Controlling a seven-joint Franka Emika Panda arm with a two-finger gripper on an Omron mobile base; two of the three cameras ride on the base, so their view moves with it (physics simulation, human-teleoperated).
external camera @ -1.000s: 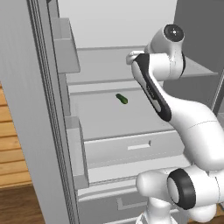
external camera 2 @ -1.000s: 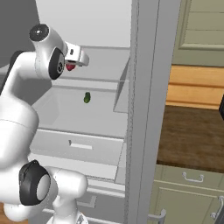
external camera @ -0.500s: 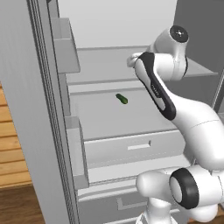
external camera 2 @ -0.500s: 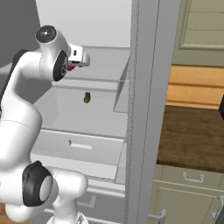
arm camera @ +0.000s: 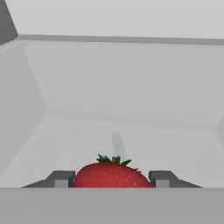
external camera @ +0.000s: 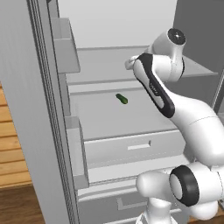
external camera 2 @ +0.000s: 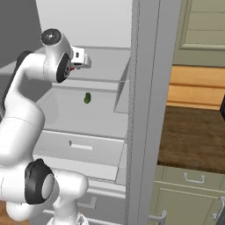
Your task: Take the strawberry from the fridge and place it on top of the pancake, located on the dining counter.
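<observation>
- Tool (arm camera: pixel 112 179): jaws narrowed, a fingertip (arm camera: pixel 61 178) hard against each side of the strawberry (arm camera: pixel 111 175); closed contact can't be confirmed.
- Strawberry sits between the tips on the upper fridge shelf (arm camera: pixel 131 131), green cap facing away.
- Handling guess: light, soft, bruises easily, slick skin; grip across the widest part of the body, gentle force.
- Lower shelf carries a small dark green item (external camera: pixel 121 99), well apart.
- Fridge (external camera: pixel 39 109) doors open; pale interior, smooth walls.
</observation>
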